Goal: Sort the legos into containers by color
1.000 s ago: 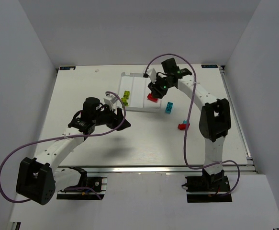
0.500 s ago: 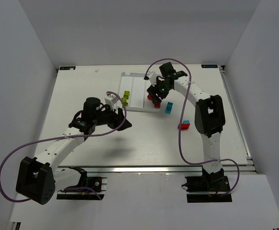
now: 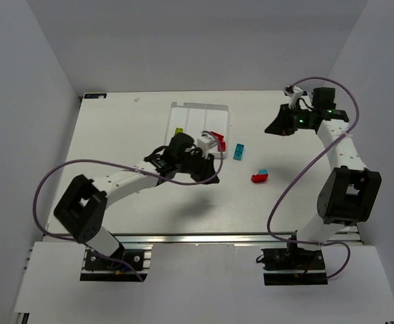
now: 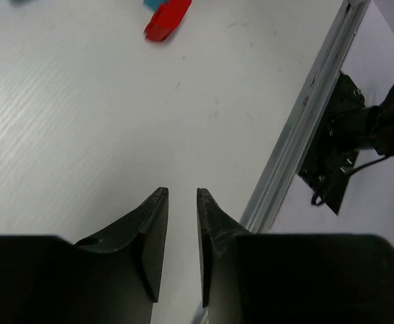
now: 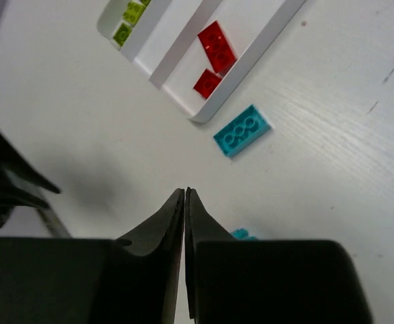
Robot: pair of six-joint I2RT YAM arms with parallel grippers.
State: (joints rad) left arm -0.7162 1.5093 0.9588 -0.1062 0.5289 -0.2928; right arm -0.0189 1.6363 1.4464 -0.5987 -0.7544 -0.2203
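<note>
The white tray (image 3: 197, 112) lies at the back centre; in the right wrist view the tray (image 5: 183, 48) holds yellow-green legos (image 5: 128, 21) in one end compartment and two red legos (image 5: 215, 44) in the other. A cyan lego (image 5: 242, 131) lies on the table just outside it, the same cyan lego (image 3: 239, 152) in the top view. A red-and-cyan lego (image 3: 259, 176) lies further forward, seen as a red lego (image 4: 167, 16) by the left wrist. My left gripper (image 3: 210, 177) hovers left of it, its jaws (image 4: 182, 192) a narrow gap apart, empty. My right gripper (image 3: 276, 127) is shut (image 5: 185, 190), empty.
The aluminium rail (image 4: 298, 128) along the table's near edge and the right arm's base mount (image 4: 338, 148) show in the left wrist view. White walls enclose the table on three sides.
My right arm pulled back from the tray to the far right and shut. My left arm swung right toward the table's middle and its jaws narrowed.
</note>
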